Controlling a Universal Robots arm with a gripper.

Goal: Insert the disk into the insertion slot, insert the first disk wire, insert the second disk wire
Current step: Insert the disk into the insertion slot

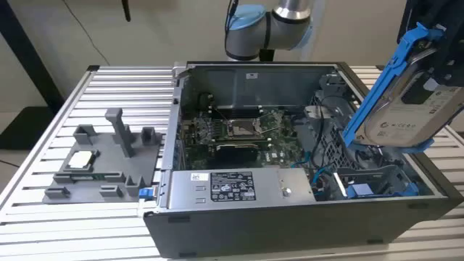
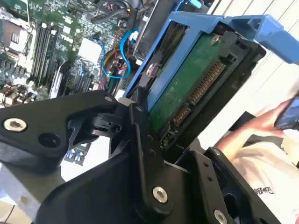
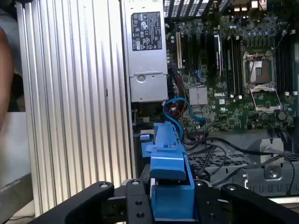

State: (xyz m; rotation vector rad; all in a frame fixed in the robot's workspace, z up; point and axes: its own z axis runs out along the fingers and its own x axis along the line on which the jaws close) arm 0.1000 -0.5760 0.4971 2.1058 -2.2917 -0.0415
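Note:
The disk point(image 1: 417, 117), silver-grey with a white label in its blue carrier point(image 1: 384, 81), hangs tilted in the air above the open computer case's side at the exterior view's right. My gripper point(image 1: 433, 65) is shut on it from above. In the first wrist view the blue carrier point(image 3: 168, 172) sits between the black fingers point(image 3: 135, 198). The second wrist view shows the disk's green circuit side point(image 2: 187, 79) and connector. The insertion slot point(image 1: 377, 182), a grey bay with blue edging, lies below the disk inside the case. Blue wires point(image 3: 180, 109) curl loose near the motherboard.
The open case point(image 1: 290, 217) stands on a slatted aluminium table point(image 1: 108, 87). A grey labelled power-supply box point(image 1: 232, 187) runs along the case's near wall, with the motherboard point(image 1: 239, 130) behind it. A grey fixture plate point(image 1: 101, 157) lies at the exterior view's left. A person's hand point(image 2: 261, 123) holds a phone.

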